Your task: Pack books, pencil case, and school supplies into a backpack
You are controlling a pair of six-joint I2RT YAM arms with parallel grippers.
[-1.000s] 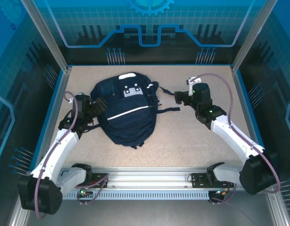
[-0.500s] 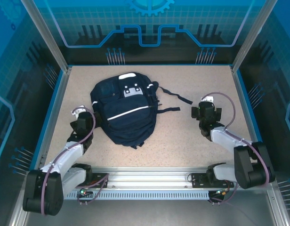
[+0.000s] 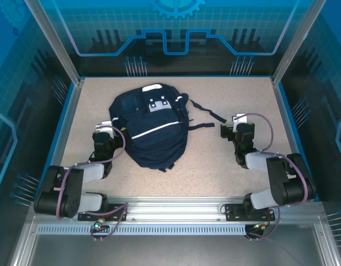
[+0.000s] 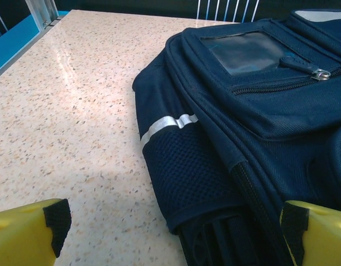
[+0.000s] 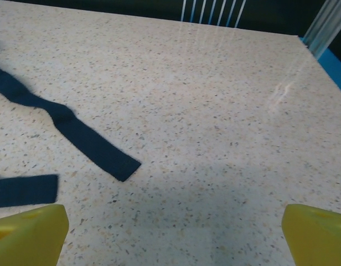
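on table (image 3: 215,160) | backpack (image 3: 151,130) just r of open left claw (image 3: 104,137) | right claw (image 3: 232,132) apart

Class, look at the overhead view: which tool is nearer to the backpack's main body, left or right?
Left. The left tool sits open right beside the backpack. The right tool is off to the other side across bare table, by the loose strap ends.

The navy backpack (image 3: 152,131) lies flat mid-worktop (image 3: 215,160), zipped shut, white stripe (image 3: 151,131) across it, dark straps (image 3: 206,114) trailing rightward.
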